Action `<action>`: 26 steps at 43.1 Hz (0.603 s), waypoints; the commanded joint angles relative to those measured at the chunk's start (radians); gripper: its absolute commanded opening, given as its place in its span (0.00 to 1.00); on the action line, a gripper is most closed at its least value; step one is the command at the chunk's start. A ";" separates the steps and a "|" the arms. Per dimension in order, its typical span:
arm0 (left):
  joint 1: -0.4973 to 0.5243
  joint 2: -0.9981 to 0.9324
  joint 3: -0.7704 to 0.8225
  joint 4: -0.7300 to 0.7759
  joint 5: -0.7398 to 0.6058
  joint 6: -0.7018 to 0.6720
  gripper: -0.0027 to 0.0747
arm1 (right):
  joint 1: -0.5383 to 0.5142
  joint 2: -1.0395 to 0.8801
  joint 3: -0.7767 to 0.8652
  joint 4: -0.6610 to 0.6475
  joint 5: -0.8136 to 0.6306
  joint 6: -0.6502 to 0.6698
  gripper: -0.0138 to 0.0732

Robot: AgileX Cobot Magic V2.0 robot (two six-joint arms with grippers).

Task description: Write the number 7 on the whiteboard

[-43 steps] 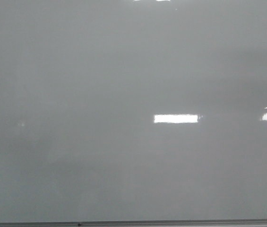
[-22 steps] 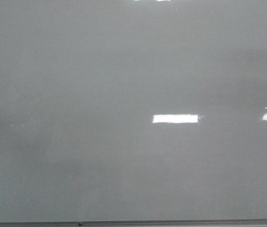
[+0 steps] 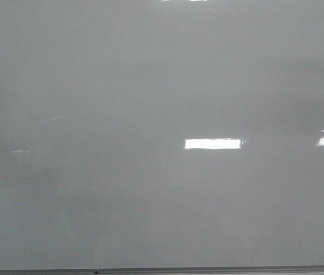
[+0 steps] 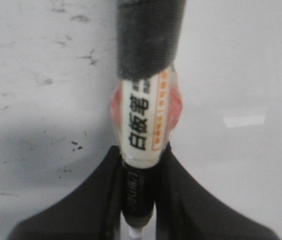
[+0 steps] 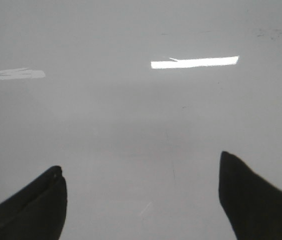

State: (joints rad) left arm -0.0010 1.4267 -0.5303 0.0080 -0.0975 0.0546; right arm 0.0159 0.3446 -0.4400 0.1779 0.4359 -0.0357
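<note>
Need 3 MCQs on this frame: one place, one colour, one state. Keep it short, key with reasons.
1. Where is the white-labelled whiteboard marker?
A. In the left gripper
B. In the right gripper
C. Lying on the board's edge strip

2. What colour is the wrap on the marker's far end?
A. Red
B. Black
C. Green

3. How does the glossy pale grey whiteboard look in the front view?
A. A finished 7 on it
B. Half a stroke on it
C. No marker line visible

Key: 1 A, the left wrist view shows the marker clamped between the jaws; 2 B, the wrapped end is black; 3 C, only bright rectangular glare patches show on the board.
</note>
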 commanded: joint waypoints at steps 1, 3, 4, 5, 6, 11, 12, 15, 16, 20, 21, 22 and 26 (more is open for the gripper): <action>-0.016 -0.097 -0.047 -0.093 0.098 -0.012 0.04 | 0.002 0.015 -0.036 0.010 -0.084 -0.001 0.89; -0.031 -0.123 -0.064 -0.099 0.175 -0.012 0.04 | 0.002 0.015 -0.036 0.011 -0.069 -0.001 0.89; -0.041 -0.137 -0.081 -0.099 0.245 -0.012 0.04 | 0.002 0.017 -0.037 0.015 -0.054 -0.001 0.89; -0.051 -0.147 -0.095 -0.099 0.298 -0.012 0.04 | 0.002 0.021 -0.039 0.016 -0.044 -0.001 0.89; -0.067 -0.155 -0.111 -0.099 0.351 -0.012 0.04 | 0.002 0.026 -0.044 0.018 -0.018 -0.001 0.89; -0.142 -0.182 -0.190 -0.099 0.578 0.054 0.04 | 0.005 0.083 -0.080 0.018 0.075 -0.017 0.89; -0.159 -0.187 -0.209 -0.099 0.614 0.065 0.04 | 0.011 0.104 -0.090 0.021 0.093 -0.020 0.89; -0.223 -0.196 -0.245 -0.099 0.667 0.102 0.04 | 0.035 0.154 -0.125 0.030 0.122 -0.041 0.89; -0.245 -0.199 -0.255 -0.099 0.679 0.119 0.04 | 0.050 0.178 -0.137 0.044 0.132 -0.062 0.89; -0.342 -0.231 -0.279 -0.101 0.711 0.214 0.04 | 0.108 0.254 -0.187 0.107 0.190 -0.154 0.89; -0.377 -0.241 -0.279 -0.105 0.711 0.245 0.04 | 0.131 0.273 -0.205 0.127 0.207 -0.191 0.89; -0.405 -0.253 -0.279 -0.107 0.711 0.270 0.04 | 0.143 0.293 -0.218 0.148 0.224 -0.218 0.89; -0.516 -0.301 -0.279 -0.109 0.729 0.364 0.04 | 0.224 0.374 -0.277 0.242 0.294 -0.325 0.89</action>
State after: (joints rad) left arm -0.4301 1.1883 -0.7738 -0.0839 0.6419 0.3316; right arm 0.1825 0.6468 -0.6376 0.3176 0.7180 -0.2445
